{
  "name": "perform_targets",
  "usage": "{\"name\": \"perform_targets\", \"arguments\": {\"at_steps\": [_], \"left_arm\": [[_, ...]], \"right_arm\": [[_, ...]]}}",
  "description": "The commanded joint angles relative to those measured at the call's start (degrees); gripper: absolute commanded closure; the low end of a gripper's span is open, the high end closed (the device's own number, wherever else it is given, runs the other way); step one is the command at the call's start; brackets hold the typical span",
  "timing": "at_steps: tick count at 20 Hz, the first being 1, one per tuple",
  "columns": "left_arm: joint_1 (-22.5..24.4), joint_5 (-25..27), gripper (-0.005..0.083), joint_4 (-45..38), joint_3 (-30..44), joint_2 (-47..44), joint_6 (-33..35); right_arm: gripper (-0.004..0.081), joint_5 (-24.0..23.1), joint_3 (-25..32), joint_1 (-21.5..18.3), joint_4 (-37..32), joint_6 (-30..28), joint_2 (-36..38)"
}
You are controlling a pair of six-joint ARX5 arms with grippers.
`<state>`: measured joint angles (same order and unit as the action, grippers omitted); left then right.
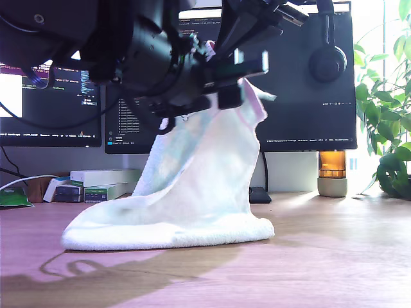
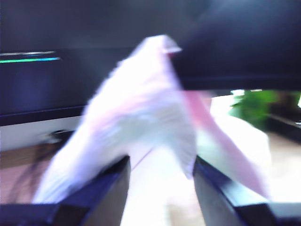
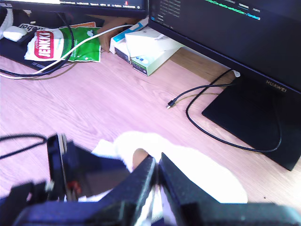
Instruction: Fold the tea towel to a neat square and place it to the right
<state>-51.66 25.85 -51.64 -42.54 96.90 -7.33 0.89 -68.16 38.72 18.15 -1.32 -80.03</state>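
Exterior view — one tool holds tea towel (image 1: 192, 192) aloft.

Your exterior view sits low at the worktop (image 1: 334, 256), facing the monitors (image 1: 308, 90). Both wrist views look close along their jaws; all three share the tea towel (image 1: 192, 192).

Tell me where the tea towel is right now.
In the exterior view the tea towel is at centre, its top lifted in front of the monitors, its lower edge resting on the wooden desk.
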Motion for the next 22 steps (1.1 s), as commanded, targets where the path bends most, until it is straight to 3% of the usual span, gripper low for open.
{"name": "perform_targets", "arguments": {"at_steps": [1, 4, 8, 13, 16, 22], "left_arm": [[0.3, 0.1, 0.0496, -0.6, -0.3, 1.1, 0.3], [0.3, -2.1, 0.0566, -0.7, -0.3, 1.1, 0.5], [0.3, -11.9, 0.0575, -1.5, -0.3, 1.1, -0.8], [0.9, -11.9, 0.058, -1.2, -0.3, 1.1, -1.8], [1.9, -11.9, 0.0705, -1.1, -0.3, 1.1, -2.1], [2.2, -13.4, 0.0751, -0.6, -0.3, 1.1, -1.7]], "right_arm": [[0.0783, 0.0, -0.2, 0.2, 0.1, 0.0, 0.0], [0.0783, 0.0, -0.2, 0.2, 0.1, 0.0, 0.0], [0.0783, 0.0, -0.2, 0.1, -0.1, -0.1, 0.0], [0.0783, 0.0, -0.2, 0.1, -0.7, 0.0, 0.0], [0.0783, 0.0, -0.2, 0.1, -0.6, 0.0, 0.0], [0.0783, 0.0, -0.2, 0.1, -0.4, 0.0, 0.0]]}}
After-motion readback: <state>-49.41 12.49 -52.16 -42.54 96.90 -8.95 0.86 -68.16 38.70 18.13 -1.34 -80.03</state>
